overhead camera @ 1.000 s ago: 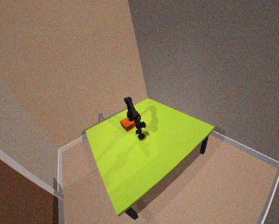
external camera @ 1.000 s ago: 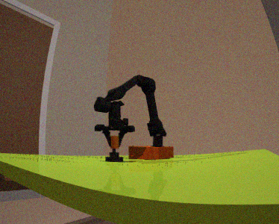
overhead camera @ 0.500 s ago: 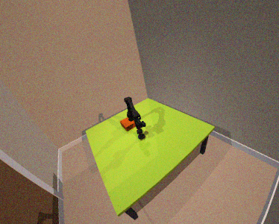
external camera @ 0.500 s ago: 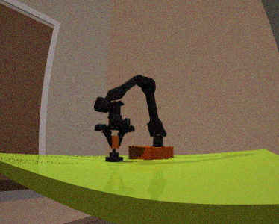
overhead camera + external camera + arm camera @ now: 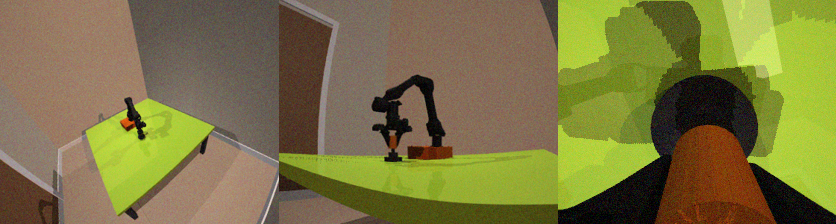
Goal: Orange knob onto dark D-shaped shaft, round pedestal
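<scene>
- Our claw (image 5: 393,144) is clamped on the orange knob (image 5: 393,141) (image 5: 710,175), upright above the round pedestal (image 5: 393,159) (image 5: 664,125).
- Pedestal sits on the green bench (image 5: 149,160) (image 5: 488,183) (image 5: 803,165).
- Orange base block (image 5: 127,124) (image 5: 443,152) is near the pedestal.
</scene>
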